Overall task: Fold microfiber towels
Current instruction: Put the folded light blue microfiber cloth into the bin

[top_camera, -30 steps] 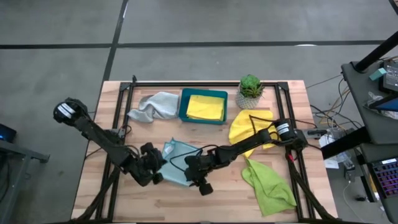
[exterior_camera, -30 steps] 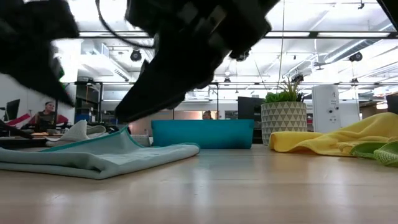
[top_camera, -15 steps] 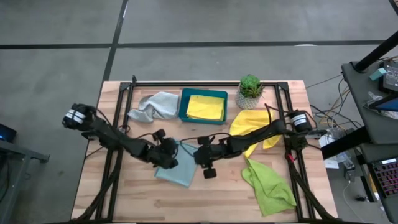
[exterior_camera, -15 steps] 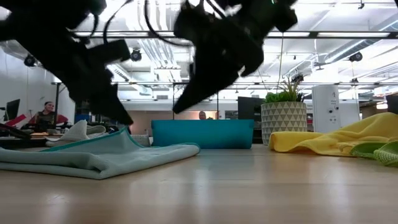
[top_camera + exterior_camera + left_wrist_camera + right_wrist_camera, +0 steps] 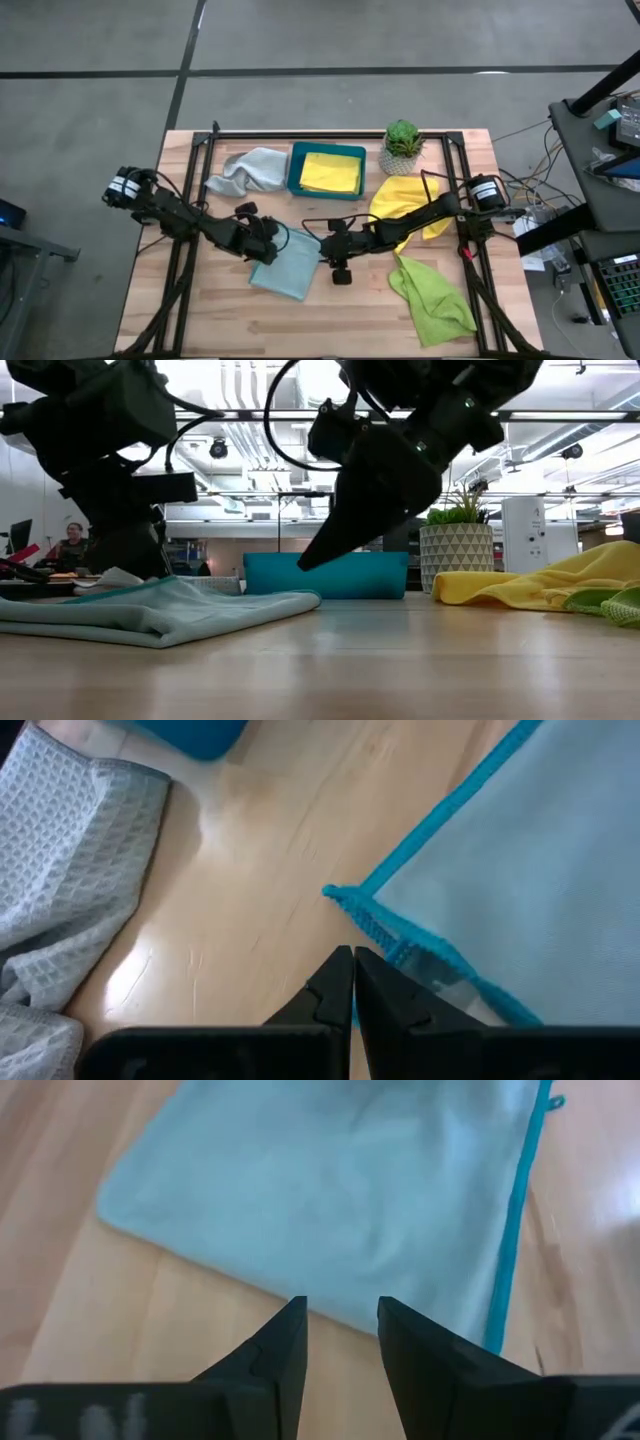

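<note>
wooden slats of my work table (image 5: 200, 320) fill the overhead camera, with grey floor around it. at the middle of the table lies the light blue towel (image 5: 290, 262), folded flat into a rough rectangle with a brighter blue stitched edge. my left gripper (image 5: 272, 234) is low at the towel's far left corner; its jaws are clenched, and in the left wrist view the tips (image 5: 352, 982) come together right at the hemmed corner of the blue cloth (image 5: 520, 880), though i cannot tell whether they pinch any fabric. my right gripper (image 5: 330, 243) hangs just beside the towel's right edge, jaws parted and holding nothing; in its wrist view the two fingers (image 5: 288, 1342) frame the near edge of the cloth (image 5: 330, 1210) with bare wood below.

at the back of the table, a pale grey towel (image 5: 246, 170) sits crumpled to the left of a teal tray (image 5: 294, 170), and a folded yellow towel (image 5: 331, 172) rests inside the tray. a small potted plant (image 5: 402, 146) stands to the tray's right. a second yellow towel (image 5: 388, 208) lies bunched under my right arm, and a lime green towel (image 5: 432, 296) is spread loose near the front right corner.
</note>
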`<state>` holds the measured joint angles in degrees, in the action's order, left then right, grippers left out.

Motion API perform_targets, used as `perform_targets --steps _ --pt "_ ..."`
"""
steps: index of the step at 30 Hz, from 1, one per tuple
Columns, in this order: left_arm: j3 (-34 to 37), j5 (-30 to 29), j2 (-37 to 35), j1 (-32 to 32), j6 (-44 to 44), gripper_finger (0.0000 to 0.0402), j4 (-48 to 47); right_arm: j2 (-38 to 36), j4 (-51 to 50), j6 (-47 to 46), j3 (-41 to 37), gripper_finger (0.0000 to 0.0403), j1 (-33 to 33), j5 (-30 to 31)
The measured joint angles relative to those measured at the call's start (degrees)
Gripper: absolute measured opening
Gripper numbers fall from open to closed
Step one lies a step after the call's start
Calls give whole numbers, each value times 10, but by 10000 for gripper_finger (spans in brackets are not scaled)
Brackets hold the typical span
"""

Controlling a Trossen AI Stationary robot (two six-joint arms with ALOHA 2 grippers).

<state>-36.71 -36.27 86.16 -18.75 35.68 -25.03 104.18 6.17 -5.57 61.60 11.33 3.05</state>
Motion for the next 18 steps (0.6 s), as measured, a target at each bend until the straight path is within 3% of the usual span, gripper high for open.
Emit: perform_targets --steps 5,12,18 --pt "-24 30 -18 0 -1 0 -47 0 -1 -59 5 116 -2 0" --pt "-95 157 -78 -4 70 0 -219 0 -25 -174 20 126 2 -10" --pt "-116 182 -138 -15 166 0 -211 0 -29 -333 14 174 29 -19"
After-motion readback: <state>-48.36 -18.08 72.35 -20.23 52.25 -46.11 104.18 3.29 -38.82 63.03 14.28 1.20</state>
